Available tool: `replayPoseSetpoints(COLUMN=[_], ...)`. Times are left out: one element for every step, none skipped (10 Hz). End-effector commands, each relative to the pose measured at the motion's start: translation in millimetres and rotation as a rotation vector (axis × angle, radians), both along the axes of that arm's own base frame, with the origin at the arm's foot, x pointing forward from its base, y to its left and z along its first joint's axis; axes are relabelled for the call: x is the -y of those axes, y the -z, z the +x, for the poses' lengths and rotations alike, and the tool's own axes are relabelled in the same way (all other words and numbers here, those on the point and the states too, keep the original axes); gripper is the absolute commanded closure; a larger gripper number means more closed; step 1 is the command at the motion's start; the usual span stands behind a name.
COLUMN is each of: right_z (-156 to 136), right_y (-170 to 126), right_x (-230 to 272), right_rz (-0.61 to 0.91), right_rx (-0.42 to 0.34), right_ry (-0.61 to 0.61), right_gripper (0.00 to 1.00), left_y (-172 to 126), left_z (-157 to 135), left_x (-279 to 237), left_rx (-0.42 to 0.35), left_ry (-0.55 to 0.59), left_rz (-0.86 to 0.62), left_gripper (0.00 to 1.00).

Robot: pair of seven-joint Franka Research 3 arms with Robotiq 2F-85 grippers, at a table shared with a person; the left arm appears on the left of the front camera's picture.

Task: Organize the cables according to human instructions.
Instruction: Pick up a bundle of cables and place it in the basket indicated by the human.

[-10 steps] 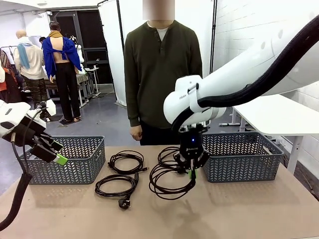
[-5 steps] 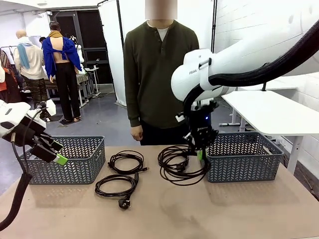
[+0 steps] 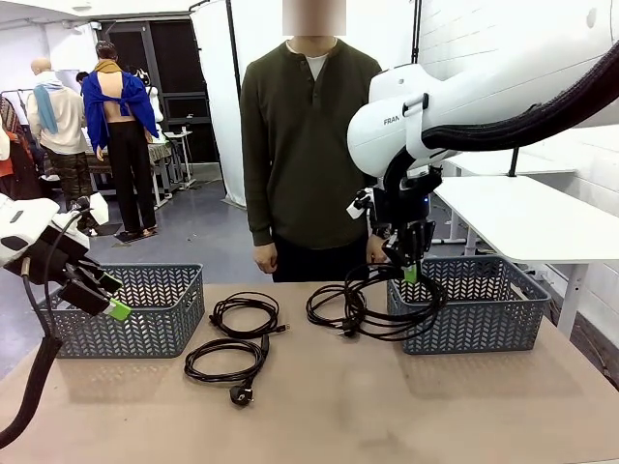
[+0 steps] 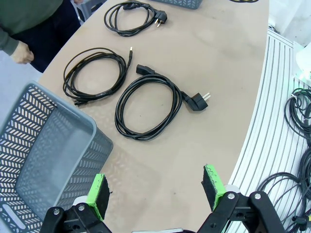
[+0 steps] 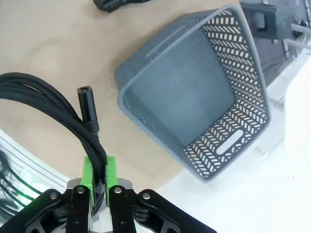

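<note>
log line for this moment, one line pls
right gripper: shut on cable, coil hanging by right basket | left gripper: open, near left basket | three other cables: lying on table

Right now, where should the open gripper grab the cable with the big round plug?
Probably the bundled loops of that cable, on the side away from its plug. Come straight down from above with the left gripper: the coil lies flat on the table, so it can straddle the strands.
</note>
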State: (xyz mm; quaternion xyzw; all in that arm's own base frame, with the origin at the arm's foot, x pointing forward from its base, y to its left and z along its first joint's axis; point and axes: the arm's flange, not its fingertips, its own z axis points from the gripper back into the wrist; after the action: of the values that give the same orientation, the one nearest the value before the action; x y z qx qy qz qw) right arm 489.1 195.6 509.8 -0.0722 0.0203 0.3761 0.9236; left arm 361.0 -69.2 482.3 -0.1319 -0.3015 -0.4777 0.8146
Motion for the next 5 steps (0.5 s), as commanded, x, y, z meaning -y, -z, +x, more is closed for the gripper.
replayPoseSetpoints(right_z=[8.0, 0.0, 0.0, 0.0, 0.0], right_y=[-3.0, 0.0, 0.0, 0.0, 0.0], right_x=[0.7, 0.0, 0.0, 0.0, 0.0], right_rz=[0.026, 0.0, 0.0, 0.0, 0.0], right_rx=[-0.028, 0.0, 0.0, 0.0, 0.0], right_ry=[-0.022, 0.0, 0.0, 0.0, 0.0], right_gripper=[1.0, 1.0, 1.0, 1.0, 1.0], left_y=[1.7, 1.7, 1.7, 1.7, 1.7], left_z=[2.4, 2.4, 2.4, 2.4, 2.4], left_x=[-2.5, -2.5, -2.5, -2.5, -2.5], left_rx=[0.002, 0.002, 0.002, 0.002, 0.002], left_ry=[0.02, 0.02, 0.02, 0.02, 0.02], left_rz=[-0.016, -0.016, -0.016, -0.016, -0.016], left_gripper=[0.0, 0.0, 0.0, 0.0, 0.0])
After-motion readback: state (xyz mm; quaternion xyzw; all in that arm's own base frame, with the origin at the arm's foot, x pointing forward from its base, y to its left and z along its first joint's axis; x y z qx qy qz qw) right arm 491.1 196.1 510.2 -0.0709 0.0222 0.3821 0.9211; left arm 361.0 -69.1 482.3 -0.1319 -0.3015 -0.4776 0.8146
